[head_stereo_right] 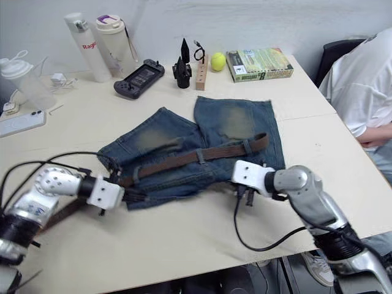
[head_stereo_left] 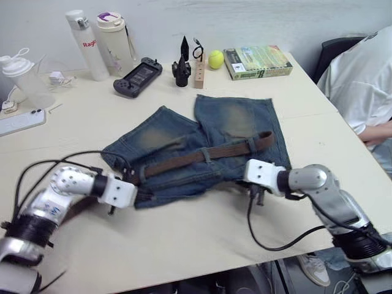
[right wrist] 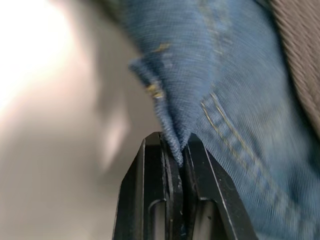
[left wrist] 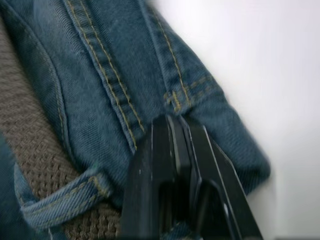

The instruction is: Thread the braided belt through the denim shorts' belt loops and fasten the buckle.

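The braided belt (head_stereo_left: pixel 202 155) lies across the waist of the denim shorts (head_stereo_left: pixel 202 144), which are spread flat in the middle of the table (head_stereo_left: pixel 184 245). The belt already goes under the belt loops (head_stereo_left: pixel 207 155) you can see along the waistband, and one more loop shows close up in the left wrist view with the woven strap under it. The right end of the belt stops just short of the shorts' right edge, and its left end runs off toward the left arm. I cannot find the buckle. It looks like the threading is mostly done, and closing the buckle is not done yet. The left gripper (left wrist: pixel 175 131) is pinched tight on the near left edge of the shorts. The right gripper (right wrist: pixel 174 146) is pinched tight on a fold of denim at the near right edge. Next, the two belt ends need to come together
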`<action>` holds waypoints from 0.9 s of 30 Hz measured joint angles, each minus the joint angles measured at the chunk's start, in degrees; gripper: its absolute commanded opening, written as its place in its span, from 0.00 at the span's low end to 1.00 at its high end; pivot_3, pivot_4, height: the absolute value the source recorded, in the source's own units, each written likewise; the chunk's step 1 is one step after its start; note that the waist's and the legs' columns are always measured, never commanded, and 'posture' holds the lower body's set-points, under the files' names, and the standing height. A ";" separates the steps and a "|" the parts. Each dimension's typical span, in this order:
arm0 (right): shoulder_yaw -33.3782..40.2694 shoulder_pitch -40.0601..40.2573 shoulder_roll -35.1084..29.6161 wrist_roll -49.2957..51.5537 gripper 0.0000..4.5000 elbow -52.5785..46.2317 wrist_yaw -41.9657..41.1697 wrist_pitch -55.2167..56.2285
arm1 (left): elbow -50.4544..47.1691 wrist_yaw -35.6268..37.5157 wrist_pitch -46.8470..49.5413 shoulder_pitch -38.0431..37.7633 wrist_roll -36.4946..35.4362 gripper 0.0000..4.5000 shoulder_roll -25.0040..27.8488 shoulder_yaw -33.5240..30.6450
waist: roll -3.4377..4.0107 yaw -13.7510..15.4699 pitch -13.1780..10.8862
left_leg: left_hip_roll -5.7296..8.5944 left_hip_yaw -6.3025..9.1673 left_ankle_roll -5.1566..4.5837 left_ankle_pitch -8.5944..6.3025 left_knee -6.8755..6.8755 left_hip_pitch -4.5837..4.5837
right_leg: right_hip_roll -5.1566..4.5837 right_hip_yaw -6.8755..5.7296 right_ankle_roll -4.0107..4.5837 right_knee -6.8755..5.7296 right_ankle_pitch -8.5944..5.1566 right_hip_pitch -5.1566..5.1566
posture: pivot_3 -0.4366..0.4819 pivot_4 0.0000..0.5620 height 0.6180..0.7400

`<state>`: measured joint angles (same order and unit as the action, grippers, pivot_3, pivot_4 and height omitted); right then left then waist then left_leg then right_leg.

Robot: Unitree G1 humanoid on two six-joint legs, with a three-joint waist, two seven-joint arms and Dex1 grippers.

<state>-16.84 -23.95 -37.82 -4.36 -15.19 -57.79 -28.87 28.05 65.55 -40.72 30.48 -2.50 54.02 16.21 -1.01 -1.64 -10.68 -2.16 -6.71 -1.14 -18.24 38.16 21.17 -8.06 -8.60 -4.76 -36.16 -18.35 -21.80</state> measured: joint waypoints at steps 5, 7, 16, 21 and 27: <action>-5.28 -4.89 4.94 -5.92 0.00 3.64 7.40 0.18 | 16.05 -6.35 -8.02 9.79 8.95 0.00 -1.94 0.06 | 0.00 0.08 0.00 | 0.40 -0.08 -0.16 0.06 0.03 0.13 | -0.33 -0.42 -0.06 -0.55 0.02 -0.20 | 0.48 0.27 0.84; -6.05 -5.98 5.02 -7.79 0.00 6.06 9.57 2.37 | 17.93 -7.25 -9.42 10.39 9.47 0.00 -2.88 -0.02 | -0.01 0.07 0.00 | 0.44 -0.09 -0.19 0.07 0.03 0.12 | -0.40 -0.44 -0.09 -0.61 0.02 -0.19 | 0.48 0.27 0.84; -6.79 -5.64 4.17 -10.43 0.00 9.83 12.65 9.89 | 19.22 -9.89 -12.55 9.07 10.93 0.00 -4.22 -1.60 | -0.11 0.20 0.07 | 0.46 0.03 -0.23 0.07 0.08 -0.01 | -0.43 -0.52 -0.16 -0.58 0.05 0.06 | 0.48 0.27 0.84; -5.83 -4.68 4.14 -10.31 0.09 9.78 12.42 10.10 | 19.41 -9.58 -12.16 9.07 10.18 0.22 -5.23 -1.95 | -0.11 0.48 0.26 | 0.47 0.18 -0.26 0.06 0.09 -0.01 | -0.46 -0.50 -0.18 -0.44 0.05 0.20 | 0.48 0.27 0.84; 0.18 -2.47 3.21 -4.58 0.63 6.57 9.32 4.49 | 10.62 -1.37 -3.60 5.33 -0.13 0.67 -5.31 -4.23 | -0.05 0.92 0.22 | 0.47 0.39 -0.28 0.04 0.08 0.19 | -0.44 -0.49 -0.19 -0.28 0.07 0.19 | 0.48 0.27 0.84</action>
<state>-16.66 -26.42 -34.61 -8.94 -8.62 -48.47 -24.38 38.66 64.18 -44.32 35.81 -2.63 48.71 11.98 -1.06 -0.71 -10.46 -1.69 -6.32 -1.42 -18.20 38.24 21.36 -8.50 -9.09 -4.96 -36.44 -18.29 -21.61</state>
